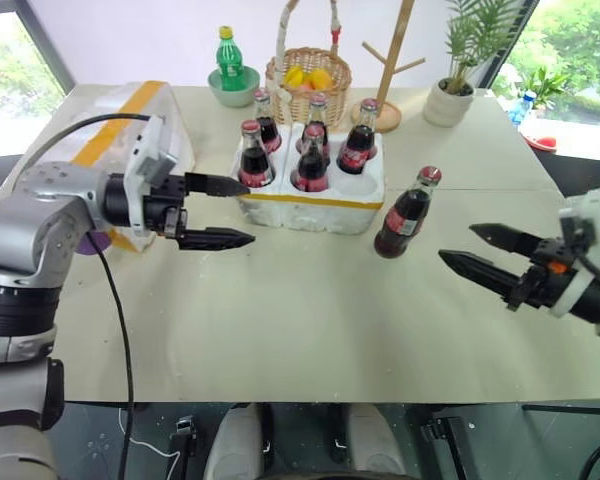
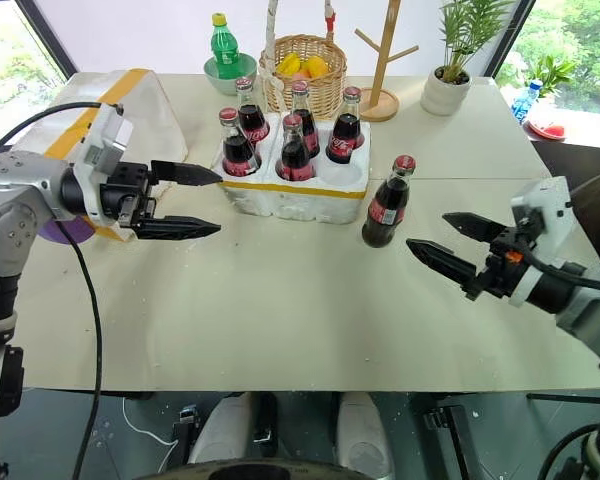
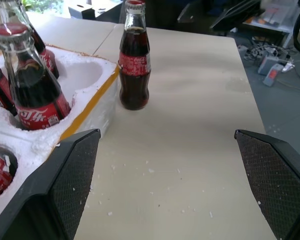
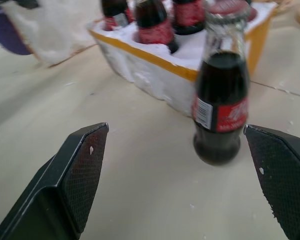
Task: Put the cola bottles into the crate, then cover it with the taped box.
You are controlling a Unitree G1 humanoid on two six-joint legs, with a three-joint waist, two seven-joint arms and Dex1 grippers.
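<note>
Styrofoam crate point(image 1: 315, 205) holds five glass cola bottles point(image 1: 311, 160).

One cola bottle point(image 4: 221, 107) on the table point(image 4: 140, 190) beyond spread fingers point(image 4: 72, 175) (crate point(image 4: 155, 67) just behind)

Head pair looks down across the table point(image 1: 310, 330); wrist cameras sit low, both facing the crate point(image 4: 155, 70).
</note>
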